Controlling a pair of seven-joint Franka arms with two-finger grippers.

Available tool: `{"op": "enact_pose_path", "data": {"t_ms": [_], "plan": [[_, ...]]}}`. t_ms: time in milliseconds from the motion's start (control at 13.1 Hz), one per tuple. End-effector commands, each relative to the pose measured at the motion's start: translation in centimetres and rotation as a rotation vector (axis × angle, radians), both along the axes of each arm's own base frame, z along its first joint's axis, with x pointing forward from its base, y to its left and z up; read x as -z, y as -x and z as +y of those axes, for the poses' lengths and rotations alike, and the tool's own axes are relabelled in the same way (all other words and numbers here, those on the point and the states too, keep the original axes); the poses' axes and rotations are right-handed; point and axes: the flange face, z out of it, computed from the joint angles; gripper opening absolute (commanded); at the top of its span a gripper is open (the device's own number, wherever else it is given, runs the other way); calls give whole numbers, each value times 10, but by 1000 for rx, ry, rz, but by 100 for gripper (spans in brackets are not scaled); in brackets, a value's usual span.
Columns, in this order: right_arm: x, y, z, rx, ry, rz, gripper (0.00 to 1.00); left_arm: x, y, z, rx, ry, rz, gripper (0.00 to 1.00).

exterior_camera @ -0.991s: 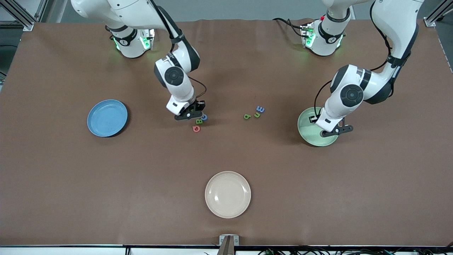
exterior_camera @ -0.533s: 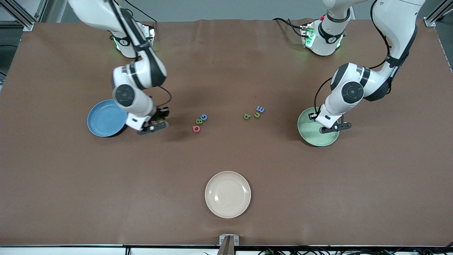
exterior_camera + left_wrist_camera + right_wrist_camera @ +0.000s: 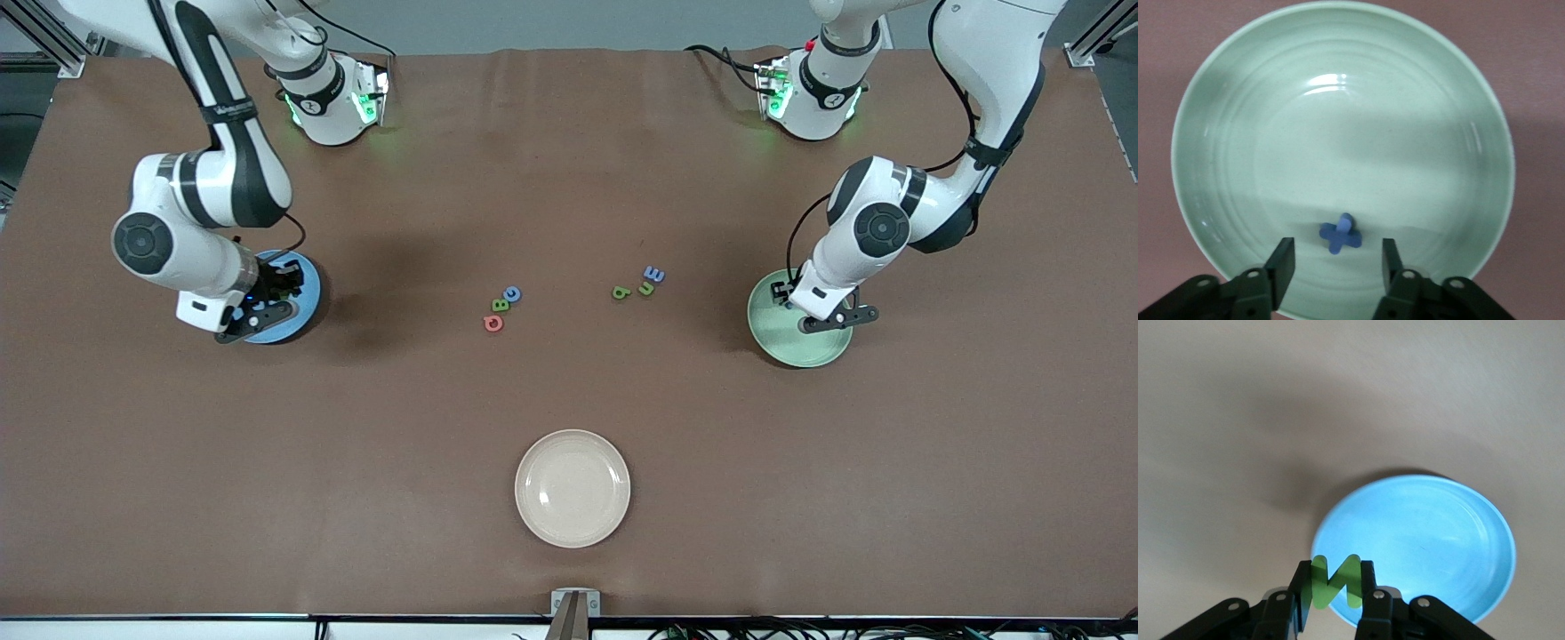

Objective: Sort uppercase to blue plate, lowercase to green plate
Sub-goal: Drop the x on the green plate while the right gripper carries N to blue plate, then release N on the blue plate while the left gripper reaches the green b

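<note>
Right gripper (image 3: 1333,592) is clamped on the green N (image 3: 1335,581), hanging over the blue plate (image 3: 1431,540) rim. Left gripper (image 3: 1337,261) stands with fingers apart above the green plate (image 3: 1238,133); the blue x (image 3: 1341,234) lies on the plate between them.

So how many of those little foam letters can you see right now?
8. Pink Q, green B, blue C mid-table; green q, green u, blue m beside them; blue x on green plate; green N in right gripper.

bare table between letter clusters | cream plate (image 3: 573,488) near front camera, well apart from letters
</note>
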Motion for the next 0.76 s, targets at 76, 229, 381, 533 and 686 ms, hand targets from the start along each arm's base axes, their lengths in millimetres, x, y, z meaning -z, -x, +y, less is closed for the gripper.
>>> {"op": "enact_pose_path", "data": {"t_ms": [76, 229, 381, 533, 686], "plan": [[16, 20, -48, 8, -7, -26, 11, -27, -5, -35, 65, 12, -66, 98], [26, 27, -53, 20, -7, -24, 15, -40, -9, -61, 102, 34, -93, 99], [45, 43, -55, 26, -4, -59, 13, -52, -13, -91, 130, 64, -117, 99], [63, 54, -59, 31, 4, -112, 12, -56, -12, -131, 125, 102, -124, 99], [75, 57, -63, 39, 9, -108, 12, -58, -8, -177, 158, 144, -121, 100]]}}
